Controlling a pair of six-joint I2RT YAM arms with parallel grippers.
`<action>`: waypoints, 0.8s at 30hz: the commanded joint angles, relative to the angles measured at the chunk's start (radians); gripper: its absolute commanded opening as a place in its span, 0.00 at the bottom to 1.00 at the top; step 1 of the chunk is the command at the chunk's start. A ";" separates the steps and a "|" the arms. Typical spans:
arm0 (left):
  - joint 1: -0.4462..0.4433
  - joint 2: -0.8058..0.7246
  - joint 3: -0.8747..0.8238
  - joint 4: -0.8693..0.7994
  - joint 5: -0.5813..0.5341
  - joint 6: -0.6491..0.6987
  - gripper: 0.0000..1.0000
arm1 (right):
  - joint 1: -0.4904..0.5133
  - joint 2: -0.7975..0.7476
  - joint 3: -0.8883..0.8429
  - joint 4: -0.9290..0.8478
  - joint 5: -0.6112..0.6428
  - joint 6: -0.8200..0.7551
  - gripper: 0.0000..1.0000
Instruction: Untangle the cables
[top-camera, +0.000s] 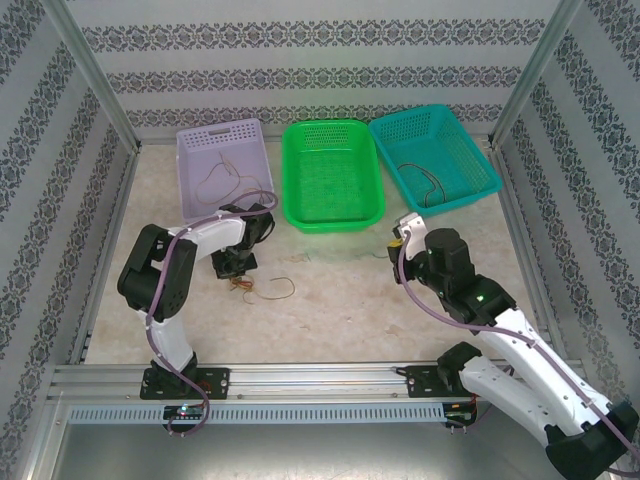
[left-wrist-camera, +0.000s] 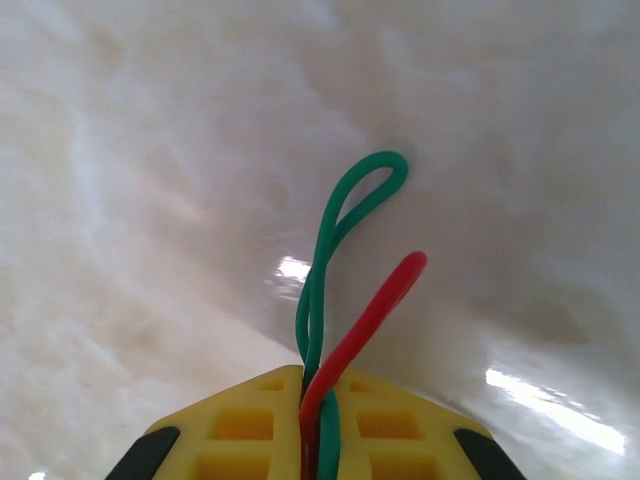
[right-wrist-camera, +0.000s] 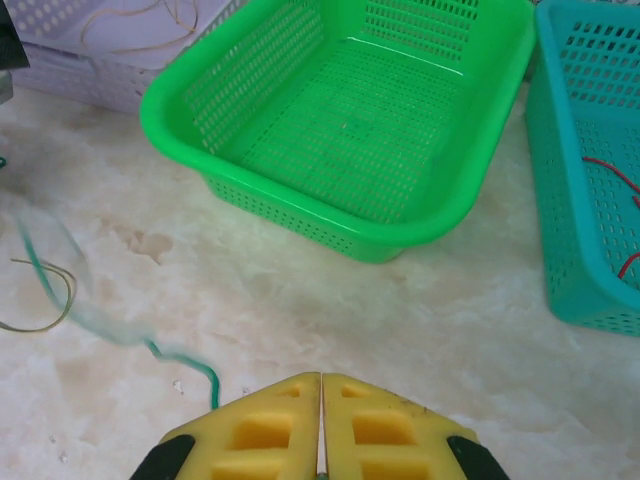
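Pinching a green cable (left-wrist-camera: 328, 225) and a red cable (left-wrist-camera: 378, 305) side by side in the left gripper (left-wrist-camera: 318, 385), yellow pads (left-wrist-camera: 250, 420) closed hard on both. Watching the green one looping out ahead of the fingertips and doubling back, the red one ending just short of that loop, both lying over the pale marbled table (left-wrist-camera: 130, 200). Losing the rest of each strand under the pads. Pressing the right gripper (right-wrist-camera: 320, 385) fully together, no gap showing. Tracing a green strand (right-wrist-camera: 212, 385) leading away from the left edge of those fingers, smeared by blur farther out, and failing to tell whether its near end is caught inside the closed jaws or merely passing beneath. Catching a thin tan wire (right-wrist-camera: 70, 292) far to that hand's left, cut by the frame edge. Facing a green basket (right-wrist-camera: 350, 120) straight ahead of the right fingers, a cropped teal basket (right-wrist-camera: 580, 270) ahead to their right with a red wire (right-wrist-camera: 605, 172) inside, and a lilac basket (right-wrist-camera: 80, 70) ahead to the left, cut off but for a corner.
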 joint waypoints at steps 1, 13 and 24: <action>-0.004 -0.014 -0.005 -0.048 -0.045 0.018 0.07 | -0.004 0.016 0.027 0.002 -0.005 0.024 0.00; -0.004 -0.174 0.084 -0.056 0.114 -0.081 0.61 | -0.009 0.073 0.112 0.044 0.016 0.129 0.00; 0.000 -0.335 0.276 -0.075 0.313 -0.343 0.78 | -0.014 0.075 0.083 0.185 -0.014 0.233 0.00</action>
